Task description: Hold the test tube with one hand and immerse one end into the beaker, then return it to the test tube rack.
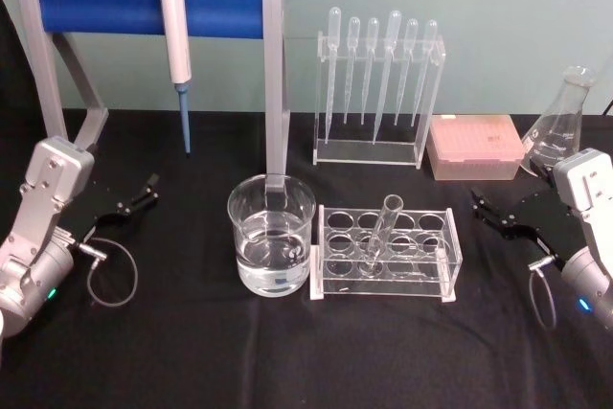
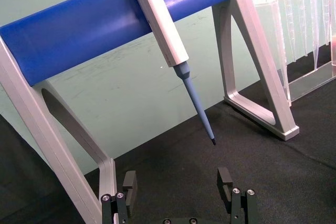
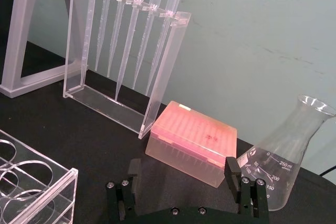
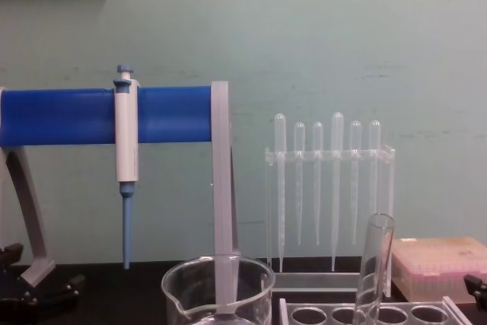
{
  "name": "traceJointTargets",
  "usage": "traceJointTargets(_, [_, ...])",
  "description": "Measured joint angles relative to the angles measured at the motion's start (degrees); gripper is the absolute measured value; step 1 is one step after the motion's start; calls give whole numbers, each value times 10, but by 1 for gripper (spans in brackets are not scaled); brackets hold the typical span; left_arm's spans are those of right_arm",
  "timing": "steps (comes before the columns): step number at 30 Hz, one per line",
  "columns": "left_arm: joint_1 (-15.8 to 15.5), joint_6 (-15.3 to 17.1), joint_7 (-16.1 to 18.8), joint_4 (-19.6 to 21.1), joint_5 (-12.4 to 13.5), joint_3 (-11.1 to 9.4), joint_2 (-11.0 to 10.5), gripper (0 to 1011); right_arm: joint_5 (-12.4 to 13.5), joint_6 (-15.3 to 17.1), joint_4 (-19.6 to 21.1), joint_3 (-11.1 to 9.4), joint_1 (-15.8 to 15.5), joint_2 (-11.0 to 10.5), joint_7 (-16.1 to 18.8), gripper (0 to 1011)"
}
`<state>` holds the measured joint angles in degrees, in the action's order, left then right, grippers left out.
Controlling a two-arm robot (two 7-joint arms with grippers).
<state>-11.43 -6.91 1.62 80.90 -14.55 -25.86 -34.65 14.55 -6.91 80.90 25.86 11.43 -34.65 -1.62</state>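
Clear test tube [image 1: 380, 235], aslant in rack [image 1: 451, 258]

One each of test tube [image 1: 381, 229], beaker [image 1: 271, 246], pipettor [image 1: 174, 35], flask [image 1: 560, 126] and pink box [image 1: 476, 146]; six pipettes [image 1: 392, 64]; two clear racks [image 1: 448, 265]; two claws [image 2: 177, 179].

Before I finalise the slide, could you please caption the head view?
Test tube leaning in its rack beside the beaker; left gripper and right gripper open at either side.

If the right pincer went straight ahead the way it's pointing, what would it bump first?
Probably the pink box. It sits straight ahead of the open right pincer, with the flask off to one side. How far is hard to tell.
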Motion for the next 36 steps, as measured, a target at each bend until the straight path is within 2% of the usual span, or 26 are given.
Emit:
traceJointTargets(25, [0, 0, 0, 0, 0, 0, 0, 1000, 0, 0, 1, -1, 0, 0, 1, 1003])
traceJointTargets(32, [0, 0, 0, 0, 0, 0, 0, 1000, 38, -6, 44, -34, -24, -16, 34, 1003])
traceJointTargets(36, [0, 0, 0, 0, 0, 0, 0, 1000, 56, 6, 87, -57, -47, -31, 43, 1003])
